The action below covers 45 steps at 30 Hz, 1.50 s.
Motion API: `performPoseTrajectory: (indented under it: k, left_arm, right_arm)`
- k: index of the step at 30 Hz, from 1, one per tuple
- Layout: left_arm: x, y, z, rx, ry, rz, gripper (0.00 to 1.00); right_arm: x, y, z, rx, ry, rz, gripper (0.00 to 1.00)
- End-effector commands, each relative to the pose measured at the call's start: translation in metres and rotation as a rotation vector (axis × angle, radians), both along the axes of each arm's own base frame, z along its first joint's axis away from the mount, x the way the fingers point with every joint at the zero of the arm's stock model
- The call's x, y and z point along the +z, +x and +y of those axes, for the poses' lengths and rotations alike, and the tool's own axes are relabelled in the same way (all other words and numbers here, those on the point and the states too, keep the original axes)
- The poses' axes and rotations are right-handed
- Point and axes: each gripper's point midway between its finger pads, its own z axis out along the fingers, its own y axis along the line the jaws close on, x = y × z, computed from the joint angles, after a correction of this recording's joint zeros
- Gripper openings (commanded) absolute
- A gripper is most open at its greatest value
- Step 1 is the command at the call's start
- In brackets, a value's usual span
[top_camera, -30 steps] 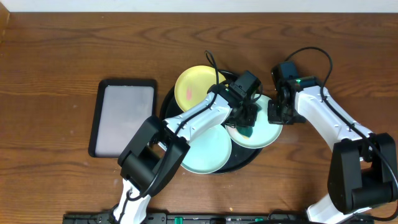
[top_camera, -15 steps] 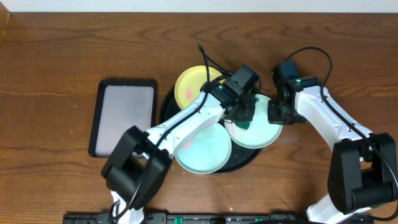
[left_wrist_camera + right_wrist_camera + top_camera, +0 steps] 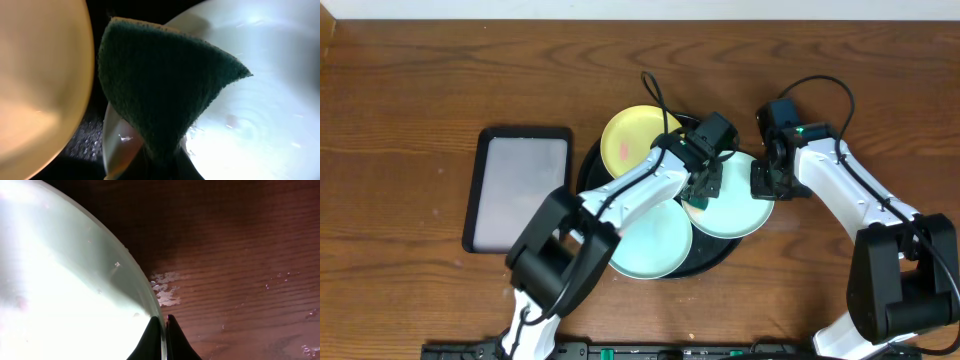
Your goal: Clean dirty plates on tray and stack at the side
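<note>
Mint-teal plate (image 3: 735, 212) is pinched at its rim between the right gripper's (image 3: 163, 324) fingers. The left gripper (image 3: 705, 186) squeezes a dark green sponge (image 3: 160, 85) over that plate's edge.

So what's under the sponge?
The rim of the right teal plate and a strip of black tray. The plate surface directly beneath the sponge is covered, so any smear there can't be seen.

The yellow plate (image 3: 40, 85) is blurred, cut off by the edges.
</note>
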Motion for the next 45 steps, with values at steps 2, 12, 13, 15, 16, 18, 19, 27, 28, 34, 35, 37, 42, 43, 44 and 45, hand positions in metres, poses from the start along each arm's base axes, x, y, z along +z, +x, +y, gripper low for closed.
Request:
performPoseTrajectory:
  k: [2, 12, 13, 15, 16, 18, 19, 27, 28, 34, 35, 37, 42, 43, 44, 45]
  left_arm:
    - [-0.02, -0.02, -0.008, -0.004, -0.045, 0.121, 0.07]
    - [0.01, -0.061, -0.053, -0.12, -0.318, 0.328, 0.08]
    - [0.014, -0.06, -0.053, -0.122, -0.325, 0.32, 0.07]
    - [0.027, -0.056, -0.055, -0.127, -0.34, 0.285, 0.07]
    - [0.033, -0.053, -0.054, -0.124, -0.338, 0.259, 0.07]
    - [0.042, -0.044, -0.049, -0.108, -0.314, 0.192, 0.07]
    - [0.046, -0.038, -0.045, -0.096, -0.294, 0.151, 0.08]
    - [0.033, 0.005, -0.008, 0.022, -0.071, -0.069, 0.08]
    - [0.029, 0.007, -0.008, 0.027, -0.061, -0.077, 0.08]
    - [0.011, 0.016, -0.022, 0.019, -0.092, -0.091, 0.08]
    - [0.011, 0.016, -0.026, 0.011, -0.109, -0.086, 0.08]
    - [0.011, 0.013, -0.033, -0.002, -0.136, -0.077, 0.08]
    - [0.002, 0.004, -0.039, -0.026, -0.121, -0.062, 0.08]
    - [-0.001, 0.001, -0.041, -0.032, -0.116, -0.056, 0.08]
    - [-0.004, -0.002, -0.042, -0.037, -0.112, -0.051, 0.08]
    - [-0.008, -0.005, -0.044, -0.045, -0.106, -0.044, 0.08]
  right_arm:
    - [0.003, 0.004, 0.003, 0.008, 0.008, -0.011, 0.01]
    - [0.003, 0.005, 0.003, 0.008, 0.009, -0.015, 0.02]
    - [0.003, 0.005, 0.003, 0.008, 0.009, -0.015, 0.01]
    - [0.003, 0.005, 0.003, 0.008, 0.009, -0.015, 0.02]
    - [0.003, 0.005, 0.003, 0.008, 0.009, -0.015, 0.02]
    - [0.003, 0.005, 0.003, 0.008, 0.009, -0.015, 0.02]
    - [0.003, 0.005, 0.003, 0.008, 0.009, -0.016, 0.02]
    - [0.003, 0.005, 0.003, 0.008, 0.009, -0.015, 0.02]
    - [0.003, 0.005, 0.003, 0.008, 0.009, -0.015, 0.02]
    - [0.003, 0.005, 0.003, 0.008, 0.009, -0.015, 0.02]
    - [0.003, 0.005, 0.003, 0.008, 0.009, -0.015, 0.02]
    - [0.003, 0.005, 0.003, 0.008, 0.009, -0.015, 0.02]
    - [0.003, 0.005, 0.003, 0.008, 0.009, -0.016, 0.02]
    - [0.003, 0.005, 0.003, 0.008, 0.009, -0.016, 0.02]
    - [0.003, 0.005, 0.003, 0.008, 0.009, -0.016, 0.02]
    - [0.003, 0.005, 0.003, 0.008, 0.009, -0.016, 0.02]
